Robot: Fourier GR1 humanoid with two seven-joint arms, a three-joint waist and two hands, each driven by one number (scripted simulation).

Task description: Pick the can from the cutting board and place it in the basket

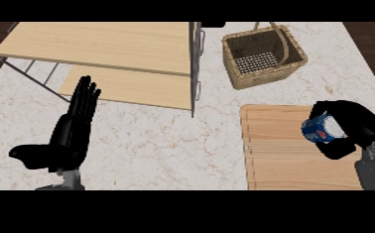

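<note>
The worktop [161, 143] is pale marble with thin brown veins and it fills most of the head view. On its upper left part stands a wooden shelf rack [110, 43] with a metal frame; it has a light wood top board and a lower board under it. At the lower right lies the cutting board [285, 152], a light wooden board with fine grooves, flat on the worktop. Above it, near the upper right, stands the basket [293, 71], woven and square, with an open top and a thin handle; it is a little turned and well apart from the cutting board.

The left hand [73, 128] shows at the lower left, resting with straight fingers pointing up and the thumb out to the side; it holds nothing. The right hand [344, 128] is at the right edge, over the right part of the cutting board. Its fingers and thumb are curled round the can [320, 129], so it grasps it. The can is blue with a pale top, tilted to the side inside this hand. I cannot tell whether the can touches the board.
</note>
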